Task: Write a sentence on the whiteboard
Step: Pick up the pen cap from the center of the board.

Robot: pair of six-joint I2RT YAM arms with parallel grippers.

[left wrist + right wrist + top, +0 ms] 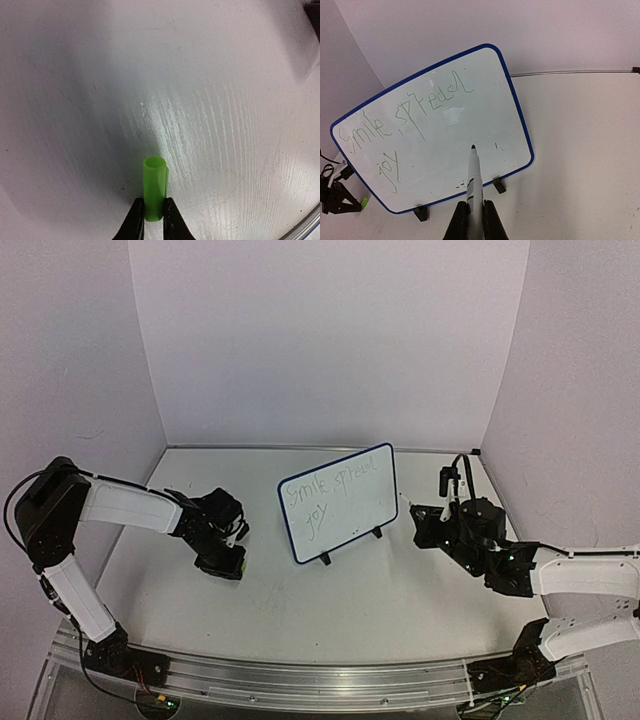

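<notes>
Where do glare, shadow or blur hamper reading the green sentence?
Top external: even light, the sentence on the whiteboard is small and faint. Right wrist: mild glare centrally, words legible, marker sharp. Left wrist: broad shadow left, sheen on table, green cap sharp.

Lab test cell: white walls (330,340) box in a table (380,610).

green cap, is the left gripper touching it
Touching. The left wrist view shows the left gripper clamped on the green cap, a finger pressed against each side.
</notes>
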